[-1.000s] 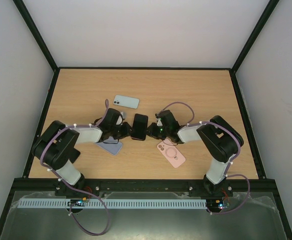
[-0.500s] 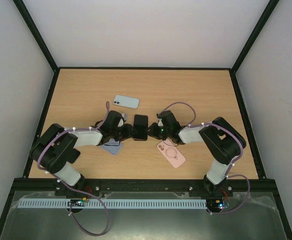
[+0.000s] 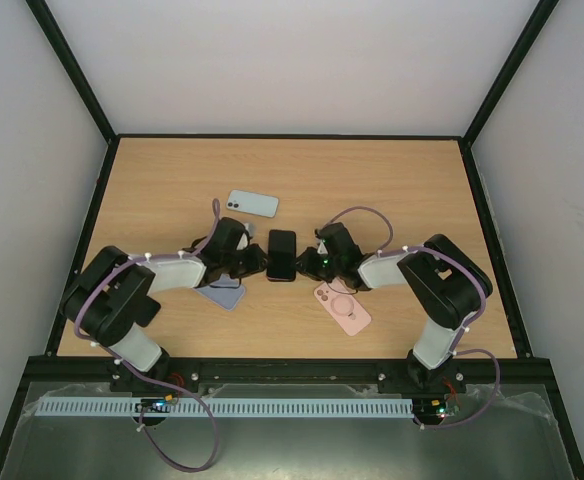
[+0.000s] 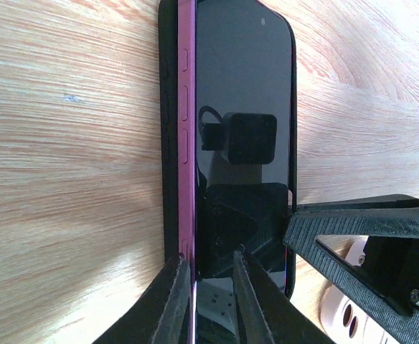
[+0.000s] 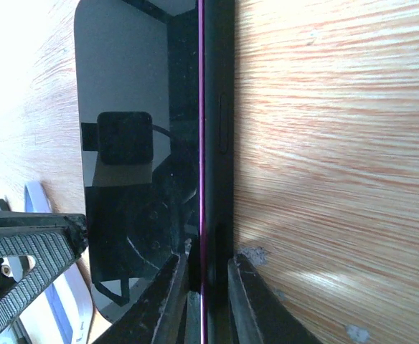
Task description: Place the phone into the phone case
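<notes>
- Light wooden desk (image 3: 392, 190) — the glossy black phone with magenta rim (image 3: 282, 254) lies at its middle, inside the black phone case (image 4: 169, 143).
- Left end effector (image 4: 208, 294) and right end effector (image 5: 204, 294) each pinch an opposite long edge. An uneven squeeze could pop a corner free.
- The near corners are hidden — I cannot tell if the phone is fully seated.

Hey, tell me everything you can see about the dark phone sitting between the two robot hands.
The phone is a slim slab with a glossy dark screen that mirrors the wrist cameras, and a purple, metallic-looking rim carrying side buttons. It lies flat, screen up, on the wooden table, sitting in a black case with the purple rim showing beside the case wall. The left hand pinches one long edge and the right hand pinches the opposite one.
</notes>
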`<act>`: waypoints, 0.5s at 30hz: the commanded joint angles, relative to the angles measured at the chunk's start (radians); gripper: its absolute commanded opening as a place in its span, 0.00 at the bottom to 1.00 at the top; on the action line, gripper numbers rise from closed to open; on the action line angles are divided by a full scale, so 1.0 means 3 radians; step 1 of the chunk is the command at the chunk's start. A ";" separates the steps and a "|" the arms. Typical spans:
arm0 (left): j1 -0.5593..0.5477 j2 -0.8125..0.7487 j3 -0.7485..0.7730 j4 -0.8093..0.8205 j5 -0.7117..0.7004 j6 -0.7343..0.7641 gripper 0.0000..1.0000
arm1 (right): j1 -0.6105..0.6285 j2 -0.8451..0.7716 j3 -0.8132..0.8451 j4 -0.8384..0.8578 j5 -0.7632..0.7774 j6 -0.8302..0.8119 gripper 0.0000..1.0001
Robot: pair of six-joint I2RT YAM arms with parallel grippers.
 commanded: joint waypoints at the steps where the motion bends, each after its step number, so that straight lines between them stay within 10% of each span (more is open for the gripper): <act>1: -0.0074 0.0053 -0.0037 0.0143 0.0056 -0.0061 0.18 | 0.0010 0.0002 -0.0053 0.0127 -0.0047 0.0062 0.18; 15: -0.0251 -0.0029 -0.0030 0.0177 -0.0023 -0.0222 0.19 | 0.0032 -0.0127 -0.0053 0.0007 0.0013 -0.0021 0.18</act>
